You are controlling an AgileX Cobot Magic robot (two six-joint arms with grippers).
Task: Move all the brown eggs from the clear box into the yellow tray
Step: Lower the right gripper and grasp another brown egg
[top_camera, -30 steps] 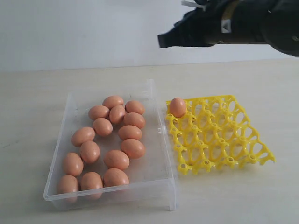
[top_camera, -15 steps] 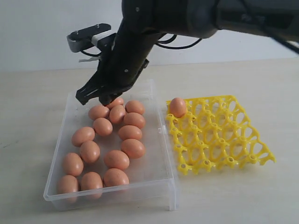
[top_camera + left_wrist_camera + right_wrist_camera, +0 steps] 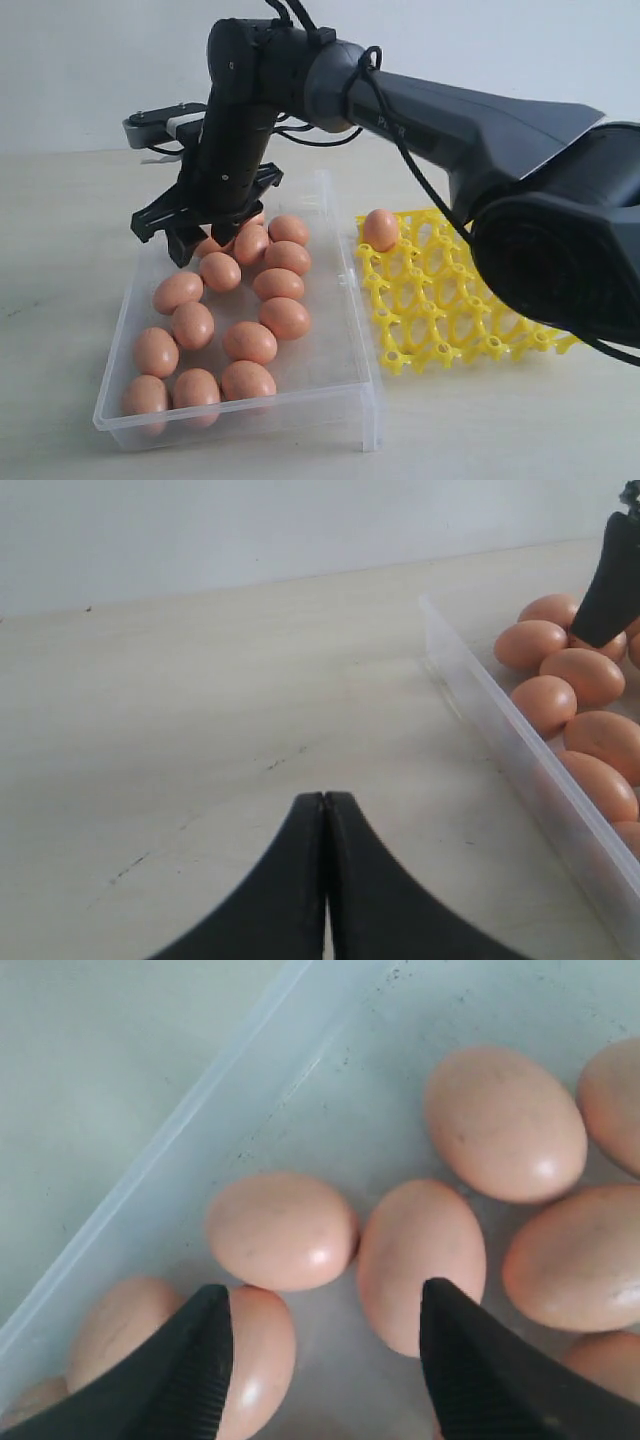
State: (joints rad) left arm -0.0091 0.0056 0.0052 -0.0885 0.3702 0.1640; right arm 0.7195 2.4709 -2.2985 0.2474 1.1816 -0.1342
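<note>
Several brown eggs (image 3: 250,342) lie in the clear box (image 3: 348,330). One more egg (image 3: 380,229) sits in the far-left corner cup of the yellow tray (image 3: 470,290). My right gripper (image 3: 200,245) has reached across to the box's far-left part. It hangs open just above the eggs there. In the right wrist view the right gripper (image 3: 325,1310) is open over the gap between two eggs (image 3: 283,1230) (image 3: 420,1260), holding nothing. My left gripper (image 3: 324,802) is shut and empty over bare table beside the box wall (image 3: 520,760).
The right arm's dark forearm (image 3: 450,110) stretches above the tray and the box's far edge. Light wooden tabletop (image 3: 70,230) surrounds both containers. A pale wall stands behind. One right finger (image 3: 612,580) shows over the eggs (image 3: 545,645) in the left wrist view.
The right arm swung from high above the tray across to the box's far-left corner and came down over the eggs. Its jaws went from shut to open.
</note>
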